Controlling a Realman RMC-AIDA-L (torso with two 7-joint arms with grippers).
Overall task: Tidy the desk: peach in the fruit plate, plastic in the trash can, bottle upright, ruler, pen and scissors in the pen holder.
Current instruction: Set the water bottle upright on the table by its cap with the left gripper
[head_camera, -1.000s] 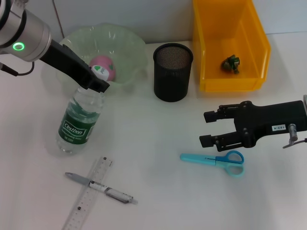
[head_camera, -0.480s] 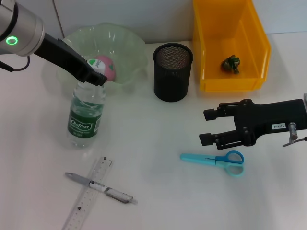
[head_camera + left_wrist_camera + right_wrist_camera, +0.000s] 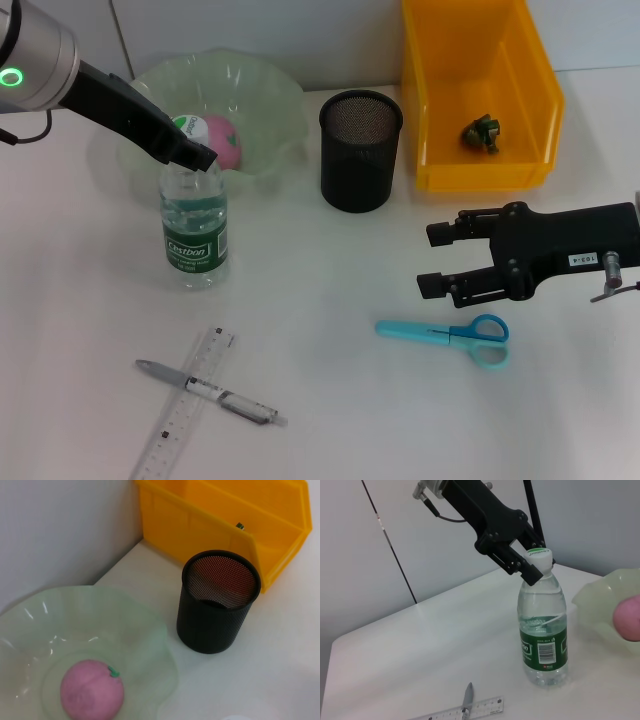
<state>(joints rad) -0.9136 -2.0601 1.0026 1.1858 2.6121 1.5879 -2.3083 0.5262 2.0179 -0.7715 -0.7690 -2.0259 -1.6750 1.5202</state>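
Note:
The clear bottle [image 3: 195, 235] with its green label stands upright on the white desk [image 3: 320, 400], just in front of the fruit plate [image 3: 270, 90]. My left gripper [image 3: 195, 155] is shut on its white cap, as the right wrist view also shows at the left gripper [image 3: 527, 562] and bottle [image 3: 542, 630]. The pink peach [image 3: 222, 140] lies in the fruit plate. My right gripper [image 3: 435, 260] hangs open just behind the light blue scissors [image 3: 450, 330]. The clear ruler [image 3: 185, 405] lies under the pen [image 3: 210, 392] at the front left. The black mesh pen holder [image 3: 360, 150] holds nothing that I can see.
The orange-yellow trash can [image 3: 430, 100] stands at the back right with a crumpled green scrap of plastic [image 3: 480, 133] inside. The left wrist view shows the peach [image 3: 92, 690], pen holder [image 3: 218, 600] and trash can [image 3: 200, 530] below that arm.
The bottle has been tipped from a lean to upright, its base sliding right. My left gripper rose slightly and went back with the cap. The right arm barely moved.

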